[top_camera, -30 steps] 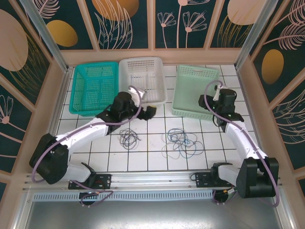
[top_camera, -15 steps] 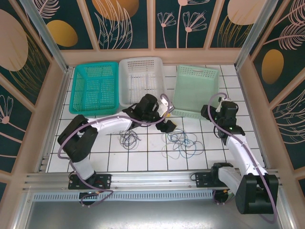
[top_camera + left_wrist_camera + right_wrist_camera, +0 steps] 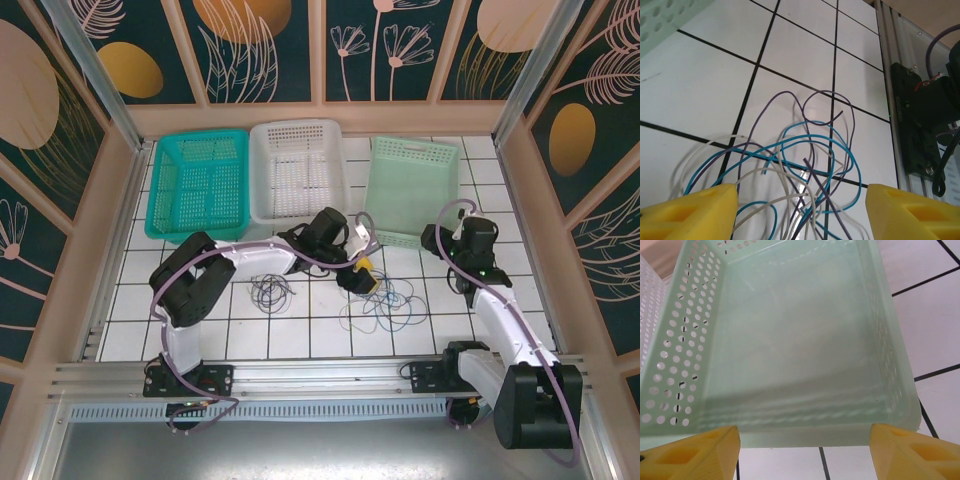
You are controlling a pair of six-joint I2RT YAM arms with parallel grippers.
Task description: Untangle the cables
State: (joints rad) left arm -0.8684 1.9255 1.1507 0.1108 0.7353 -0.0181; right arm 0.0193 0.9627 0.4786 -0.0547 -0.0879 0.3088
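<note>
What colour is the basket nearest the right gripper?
The basket is pale mint green, clearest in the right wrist view.

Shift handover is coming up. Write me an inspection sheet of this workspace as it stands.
Surface: white tiled table with dark grout lines.
Job's things: main tangle of cables, with blue, purple and white strands crossing; smaller bundle lying apart on its left.
Clutter: teal basket, white basket and pale green basket along the far edge.
Grippers: left gripper open, over the main tangle; right gripper open, at the pale green basket's near rim.
Cables: lilac arm cable looping off the right arm, away from the tangle.
Surroundings: floral wall panels; metal rail at the near edge.
</note>
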